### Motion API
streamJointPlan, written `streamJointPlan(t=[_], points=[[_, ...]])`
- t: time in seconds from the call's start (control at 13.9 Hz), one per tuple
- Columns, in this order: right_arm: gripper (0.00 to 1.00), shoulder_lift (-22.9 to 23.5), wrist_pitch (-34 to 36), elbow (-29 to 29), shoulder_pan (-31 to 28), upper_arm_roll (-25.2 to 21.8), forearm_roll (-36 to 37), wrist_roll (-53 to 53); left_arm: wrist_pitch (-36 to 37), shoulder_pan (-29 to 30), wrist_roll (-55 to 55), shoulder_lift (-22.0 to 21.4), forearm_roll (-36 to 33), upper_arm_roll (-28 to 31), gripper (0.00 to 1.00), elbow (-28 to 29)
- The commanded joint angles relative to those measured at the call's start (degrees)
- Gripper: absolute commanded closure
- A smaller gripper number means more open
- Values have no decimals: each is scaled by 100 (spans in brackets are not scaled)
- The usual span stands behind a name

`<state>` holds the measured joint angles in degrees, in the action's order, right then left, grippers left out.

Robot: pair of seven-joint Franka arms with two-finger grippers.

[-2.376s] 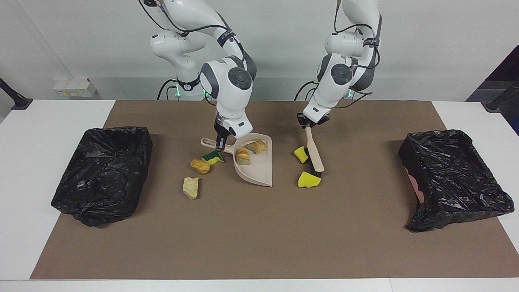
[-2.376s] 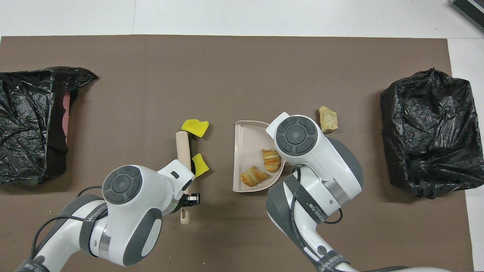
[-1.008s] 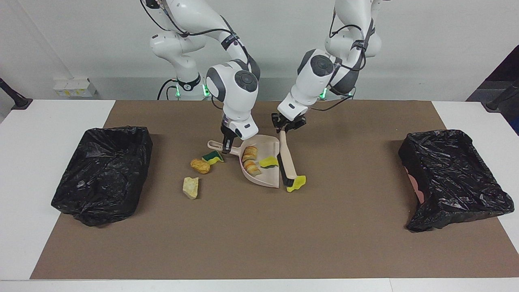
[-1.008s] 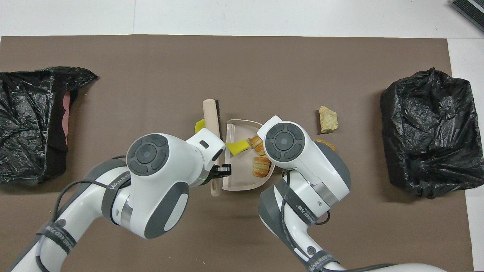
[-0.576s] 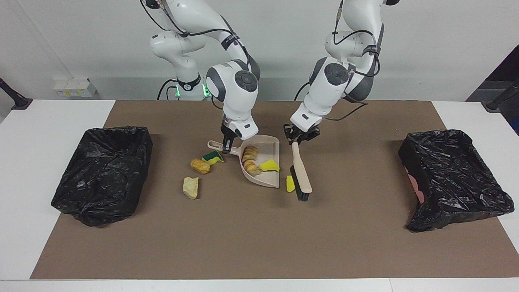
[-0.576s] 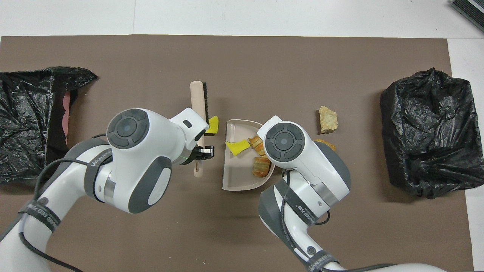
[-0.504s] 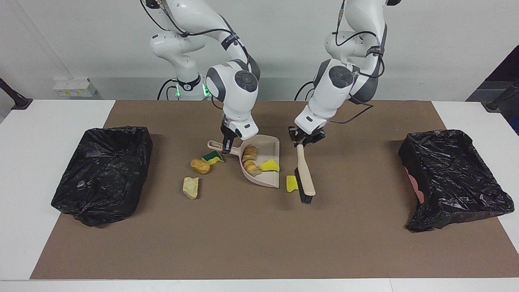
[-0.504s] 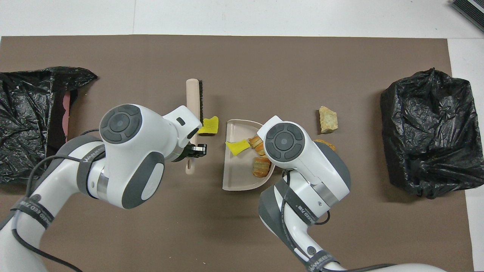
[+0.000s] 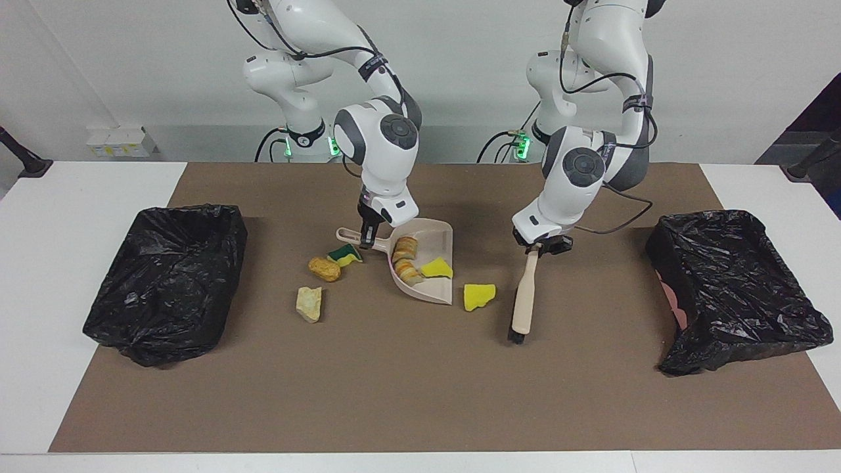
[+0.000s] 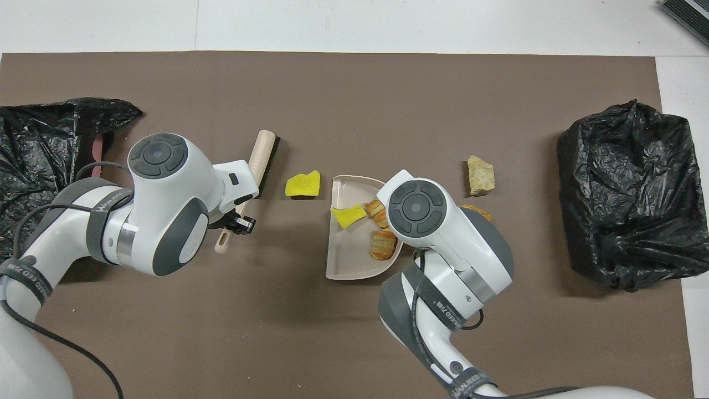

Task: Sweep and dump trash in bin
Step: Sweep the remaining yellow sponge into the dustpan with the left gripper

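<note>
My right gripper (image 9: 364, 235) is shut on the handle of the beige dustpan (image 9: 441, 236), which rests on the brown mat. In the pan lie two bread-like lumps (image 9: 405, 257) and a yellow sponge piece (image 9: 435, 268). Another yellow sponge piece (image 9: 479, 295) lies on the mat just outside the pan's mouth, toward the left arm's end. My left gripper (image 9: 540, 246) is shut on the handle of the beige brush (image 9: 523, 295), whose head hangs low over the mat, apart from that sponge. A green-and-yellow sponge (image 9: 345, 254), a golden lump (image 9: 324, 268) and a pale chunk (image 9: 309, 303) lie beside the pan's handle.
Two bins lined with black bags stand on the mat, one (image 9: 167, 279) at the right arm's end and one (image 9: 736, 289) at the left arm's end. The brown mat (image 9: 407, 394) covers most of the white table.
My left arm pushed one yellow sponge piece into the pan, then swung the brush away toward its own end, leaving the other piece on the mat. The right gripper and pan barely moved.
</note>
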<state>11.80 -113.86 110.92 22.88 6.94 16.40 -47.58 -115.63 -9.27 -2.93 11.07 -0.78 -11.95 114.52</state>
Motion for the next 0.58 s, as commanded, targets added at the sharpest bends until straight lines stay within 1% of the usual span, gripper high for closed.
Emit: streamJointPlan(t=[0.0,0.14,0.36,0.5], points=[[100,15,-92,44,-30,44,153,135,172,-57,-85,80,-124,-18,100,-123],[100,15,-92,52,-29,44,153,135,268,-110,-76,63,-124,-44,100,-105],[100,15,-119,53,-29,44,153,135,689,-373,-67,-51,-107,-114,100,-44],[100,24,-127,53,-38,44,144,135,629,-584,-6,-192,-19,-202,100,193]])
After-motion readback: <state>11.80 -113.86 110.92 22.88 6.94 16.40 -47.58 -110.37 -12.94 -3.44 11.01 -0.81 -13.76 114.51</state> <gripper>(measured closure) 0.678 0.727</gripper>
